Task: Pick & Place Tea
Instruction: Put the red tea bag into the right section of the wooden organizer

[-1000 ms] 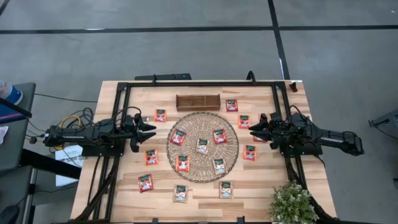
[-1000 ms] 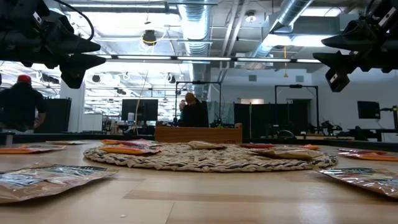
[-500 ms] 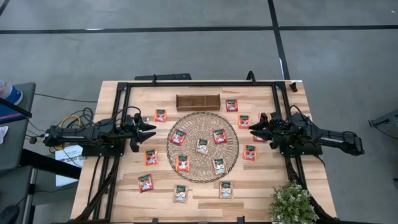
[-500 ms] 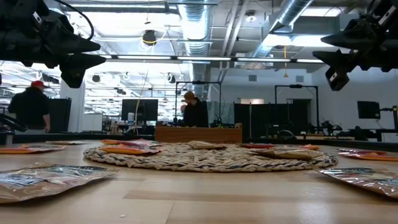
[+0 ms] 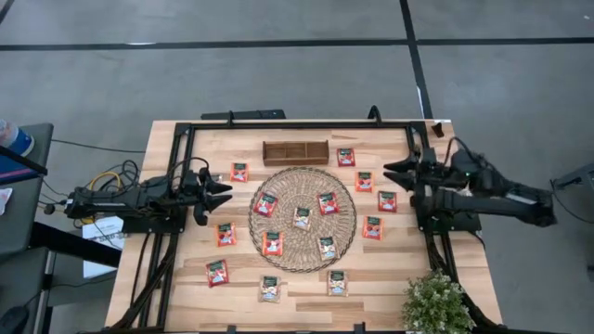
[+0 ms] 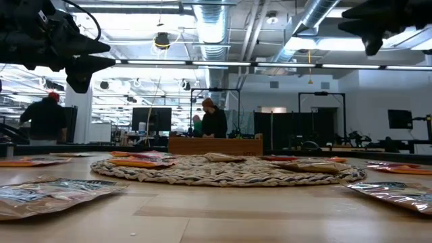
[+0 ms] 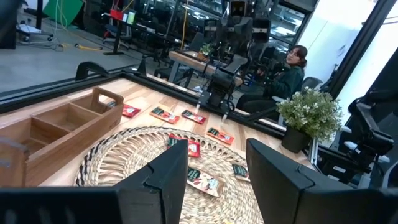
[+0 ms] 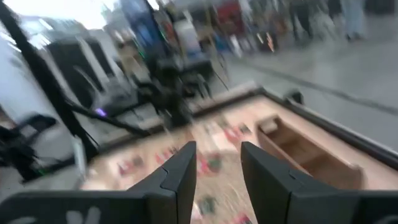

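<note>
A: Checking the right gripper (image 5: pixel 390 173) first. Raised above the table's right side, fingers parted, nothing between them in the right wrist view. Empty, then.

B: Agreed. Same for the left gripper (image 5: pixel 226 192): waiting over the left side, spread and empty.

A: Locating the tea sachets (image 5: pixel 364 181). Counting five on the round woven mat (image 5: pixel 288 186) and nine flat on the wood around it, all apart from each other. Closest to the right gripper: one red-orange sachet just beside its tips, another (image 5: pixel 387 200) near it.

B: Judging the step as a reach for one of those two; cannot tell which. Probably bound for the mat, though the divided tray (image 5: pixel 295 152) sits empty just behind it.

A: Advice for the pick: come down square over a single sachet, straddle one edge, pinch low. Very flat, likely to slide rather than lift, so close slowly. Keep clear of the neighbour. Set down on a bare patch of weave, not on another sachet.

B: Noting the surface: pale wooden table (image 5: pixel 302 301), black rail frame round it, potted plant (image 5: pixel 434 306) at the near right corner.

A: Beyond, in the low view: open workshop, ceiling ducts, monitors, one person (image 6: pixel 214 121) behind the tray, another (image 6: pixel 47 118) far left.
</note>
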Motion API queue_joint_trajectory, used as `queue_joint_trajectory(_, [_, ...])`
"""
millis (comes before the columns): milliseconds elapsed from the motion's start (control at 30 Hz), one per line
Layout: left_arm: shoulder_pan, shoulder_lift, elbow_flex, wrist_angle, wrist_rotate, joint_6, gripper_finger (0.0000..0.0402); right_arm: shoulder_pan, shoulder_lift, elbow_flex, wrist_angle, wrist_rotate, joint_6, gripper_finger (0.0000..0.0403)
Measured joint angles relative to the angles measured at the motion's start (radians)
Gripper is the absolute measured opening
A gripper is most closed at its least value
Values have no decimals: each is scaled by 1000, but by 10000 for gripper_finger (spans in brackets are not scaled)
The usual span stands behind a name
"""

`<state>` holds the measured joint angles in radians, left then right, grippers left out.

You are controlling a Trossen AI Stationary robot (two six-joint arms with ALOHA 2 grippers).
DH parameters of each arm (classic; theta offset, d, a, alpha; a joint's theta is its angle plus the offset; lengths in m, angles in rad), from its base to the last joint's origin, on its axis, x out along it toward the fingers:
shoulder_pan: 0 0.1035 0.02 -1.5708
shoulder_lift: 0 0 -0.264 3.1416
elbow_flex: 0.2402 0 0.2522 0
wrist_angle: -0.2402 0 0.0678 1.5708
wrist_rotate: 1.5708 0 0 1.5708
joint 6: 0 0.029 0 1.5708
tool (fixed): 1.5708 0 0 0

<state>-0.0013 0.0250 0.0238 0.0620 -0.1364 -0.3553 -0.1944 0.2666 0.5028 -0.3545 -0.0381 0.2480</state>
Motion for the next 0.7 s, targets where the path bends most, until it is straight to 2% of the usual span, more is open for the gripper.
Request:
queue_joint_trajectory(133, [0,0,1,-13,0,0,154,0,176,173,-162,20,-76,122])
queue_joint_trajectory(333, [0,0,3,-29,0,-1,154,-10,422,389,-301,94,-266,125])
queue_joint_trajectory(500, [0,0,4,-31,0,-13,154,-47,577,497,-341,145,-430,121])
queue_joint_trajectory(700, [0,0,4,-31,1,-33,154,-98,721,565,-381,146,-493,124])
